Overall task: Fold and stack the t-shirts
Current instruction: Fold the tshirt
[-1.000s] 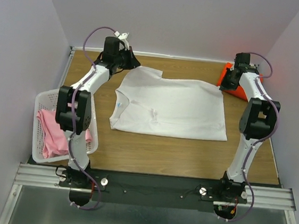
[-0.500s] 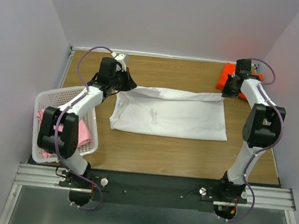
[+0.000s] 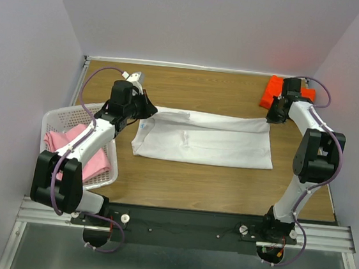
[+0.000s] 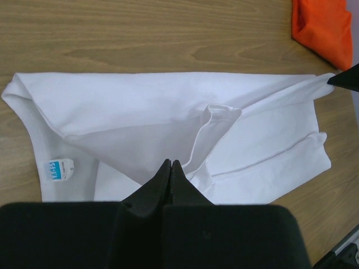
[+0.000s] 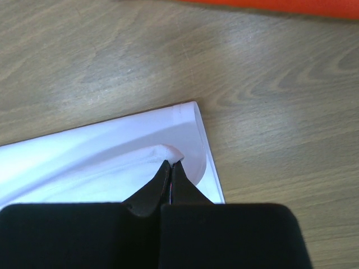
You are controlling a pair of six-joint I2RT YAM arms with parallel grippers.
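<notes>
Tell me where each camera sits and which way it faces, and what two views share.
Top external: above and behind the bases, facing down and forward over the table; both whole arms show.
Left wrist: on the left arm, facing down past the shut left gripper at the white t-shirt.
Right wrist: on the right arm, facing down past the shut right gripper at that shirt's corner.
Shared: both wrist views show the white t-shirt pinched and the orange-red t-shirt.

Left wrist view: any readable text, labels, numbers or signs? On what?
Neck label inside the collar of the white t-shirt: blue print, too blurred to read.
Orange-red t-shirt: no text visible.
Table: no text visible.
Top and right wrist views: nothing readable.
</notes>
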